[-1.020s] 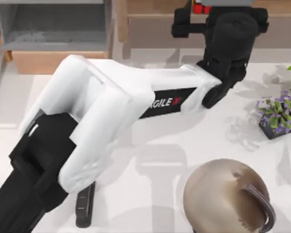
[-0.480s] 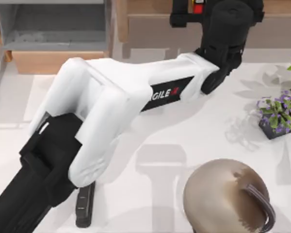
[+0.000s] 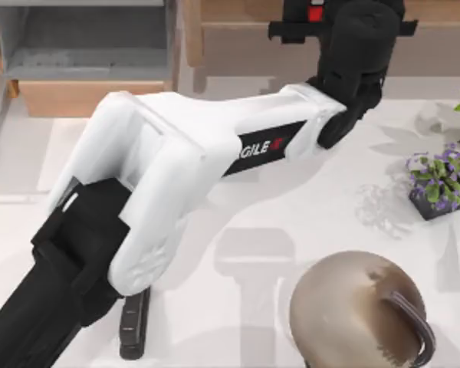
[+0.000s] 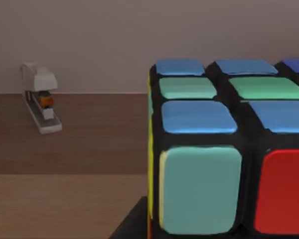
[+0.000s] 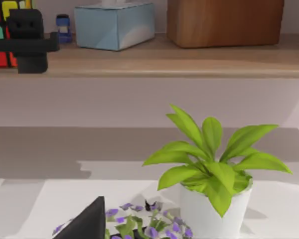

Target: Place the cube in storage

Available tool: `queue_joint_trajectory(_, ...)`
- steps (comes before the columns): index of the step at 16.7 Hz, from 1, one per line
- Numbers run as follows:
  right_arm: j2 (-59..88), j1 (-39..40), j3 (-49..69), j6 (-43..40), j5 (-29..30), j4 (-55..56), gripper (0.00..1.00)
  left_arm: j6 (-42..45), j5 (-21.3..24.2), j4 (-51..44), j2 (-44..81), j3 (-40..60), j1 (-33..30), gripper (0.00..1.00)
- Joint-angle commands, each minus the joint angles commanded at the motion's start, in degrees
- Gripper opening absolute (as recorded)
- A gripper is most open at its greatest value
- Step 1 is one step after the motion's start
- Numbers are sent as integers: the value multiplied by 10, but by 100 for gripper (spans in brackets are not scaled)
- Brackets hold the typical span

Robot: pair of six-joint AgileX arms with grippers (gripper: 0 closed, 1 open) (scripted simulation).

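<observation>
White table (image 3: 322, 222) bears a flower pot (image 3: 438, 184) and brown dome.

Bright, even light falls from above. In the top view the white table (image 3: 330, 207) is strongly lit. The left arm (image 3: 176, 169) lays a soft grey shadow on it across the middle of the frame, with paler blocky shadows at lower centre. The flower pot (image 3: 437, 184) at the right edge throws a faint dappled shadow to its left. The brown dome (image 3: 353, 307) at lower right carries a whitish sheen. In the left wrist view the cube (image 4: 224, 149) is evenly lit, without glare. In the right wrist view a broad grey shadow lies beneath the shelf (image 5: 164, 59).
</observation>
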Motion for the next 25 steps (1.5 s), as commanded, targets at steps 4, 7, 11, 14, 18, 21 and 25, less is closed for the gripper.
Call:
queue_joint_trajectory(4, 0, 0, 0, 0, 0, 0, 100, 0, 0, 0, 0, 0, 0, 17)
queue_joint_trajectory(7, 0, 0, 0, 0, 0, 0, 100, 0, 0, 0, 0, 0, 0, 0)
queue_joint_trajectory(11, 0, 0, 0, 0, 0, 0, 100, 0, 0, 0, 0, 0, 0, 0)
queue_joint_trajectory(14, 0, 0, 0, 0, 0, 0, 100, 0, 0, 0, 0, 0, 0, 0)
queue_joint_trajectory(18, 0, 0, 0, 0, 0, 0, 100, 1, -5, 2, -19, -20, -7, 0)
queue_joint_trajectory(21, 0, 0, 0, 0, 0, 0, 100, 2, -13, 5, -50, -55, -15, 0)
queue_joint_trajectory(25, 0, 0, 0, 0, 0, 0, 100, 3, -14, 6, -55, -59, -13, 0)
